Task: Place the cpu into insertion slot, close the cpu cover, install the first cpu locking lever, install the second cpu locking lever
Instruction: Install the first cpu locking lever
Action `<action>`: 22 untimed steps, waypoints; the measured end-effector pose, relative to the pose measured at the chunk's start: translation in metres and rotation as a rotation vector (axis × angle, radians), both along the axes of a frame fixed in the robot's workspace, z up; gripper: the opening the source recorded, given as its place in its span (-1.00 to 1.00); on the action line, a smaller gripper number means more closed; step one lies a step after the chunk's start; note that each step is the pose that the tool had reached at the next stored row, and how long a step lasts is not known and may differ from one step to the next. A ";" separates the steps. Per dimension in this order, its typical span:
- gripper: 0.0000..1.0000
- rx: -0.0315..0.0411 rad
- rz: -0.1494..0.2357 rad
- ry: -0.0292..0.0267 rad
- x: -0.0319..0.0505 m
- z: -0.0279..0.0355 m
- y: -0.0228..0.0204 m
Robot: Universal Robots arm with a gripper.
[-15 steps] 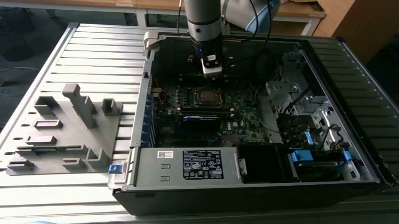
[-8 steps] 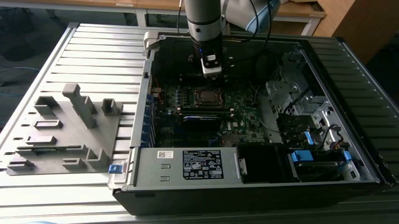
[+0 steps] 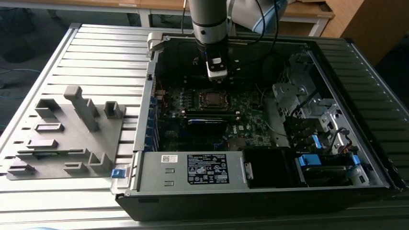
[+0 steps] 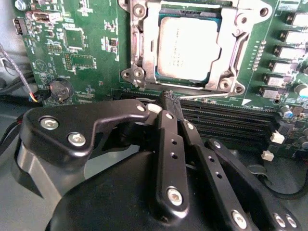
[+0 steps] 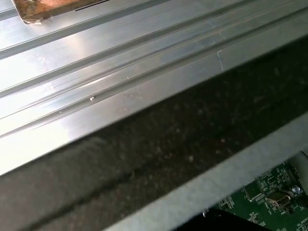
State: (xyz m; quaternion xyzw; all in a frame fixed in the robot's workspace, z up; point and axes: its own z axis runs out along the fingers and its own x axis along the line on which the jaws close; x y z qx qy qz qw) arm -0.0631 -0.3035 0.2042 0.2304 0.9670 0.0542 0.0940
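Open PC case (image 3: 255, 203) lying on slatted alu. table (image 3: 102, 48); green motherboard (image 3: 252, 112) inside, labelled power supply (image 3: 204, 168) along the case's near side, grey slotted fixture (image 3: 64, 129) on the table towards the exterior view's left, apart from the case. Arm (image 3: 208, 19) reaches down into the case; gripper (image 3: 217, 79) hangs over the board just beyond the socket. Cpu (image 3: 211, 99), dull silver top, sits in the insertion slot (image 3: 199, 96) approx. mid-board. Second wrist view: cpu (image 4: 187, 45) seated square in the insertion slot (image 4: 240, 21), bolts at the slot's corners; cpu cover (image 4: 148, 45), thin metal frame w/ window, lies flat around the chip. Gripper (image 4: 169, 98) w/ black fingers (image 4: 166, 139) pressed together, tips meeting at the socket's edge, between it and the long black memory slots (image 4: 231, 120). Thin silver lever rod (image 4: 211, 95) runs along that same edge, right at the tips; whether the tips pinch it or only touch it, can't tell. Motherboard (image 4: 86, 57) also carries a round black part (image 4: 60, 89) w/ coloured wires beside it. First wrist view: table slats (image 5: 120, 53), dark case wall (image 5: 159, 149), corner of green board (image 5: 269, 197).
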 end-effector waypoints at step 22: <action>-0.79 0.0013 0.000 0.0002 -0.0001 0.0097 0.0000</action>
